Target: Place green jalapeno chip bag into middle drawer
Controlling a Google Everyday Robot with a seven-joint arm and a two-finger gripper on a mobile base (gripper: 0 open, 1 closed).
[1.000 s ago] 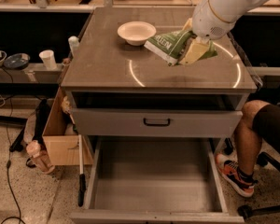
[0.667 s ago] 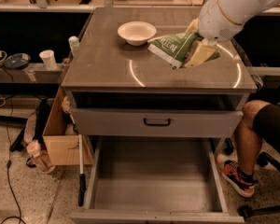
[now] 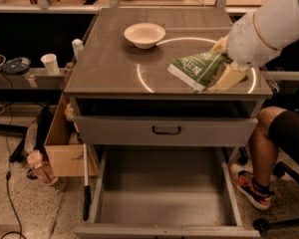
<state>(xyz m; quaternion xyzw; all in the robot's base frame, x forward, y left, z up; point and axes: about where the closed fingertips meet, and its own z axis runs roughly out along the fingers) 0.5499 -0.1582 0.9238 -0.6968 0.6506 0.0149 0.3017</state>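
Observation:
The green jalapeno chip bag (image 3: 197,68) is a crinkly green foil bag with white lettering. It hangs tilted just above the right front part of the cabinet top (image 3: 114,63). My gripper (image 3: 224,62) is shut on the bag's right end, with one cream finger (image 3: 230,76) below it and the white arm reaching in from the upper right. The middle drawer (image 3: 164,188) is pulled out low at the front, with a bare grey floor and low side walls. It lies below and in front of the bag.
A cream round bowl (image 3: 144,35) sits at the back of the cabinet top. A grey drawer front with a black handle (image 3: 167,130) is above the open drawer. A cardboard box (image 3: 62,143) stands at the left. A seated person's leg and shoe (image 3: 259,183) are at the right.
My gripper has carried the chip bag to the right and toward the front edge of the cabinet top. The bowl and the drawers have not moved.

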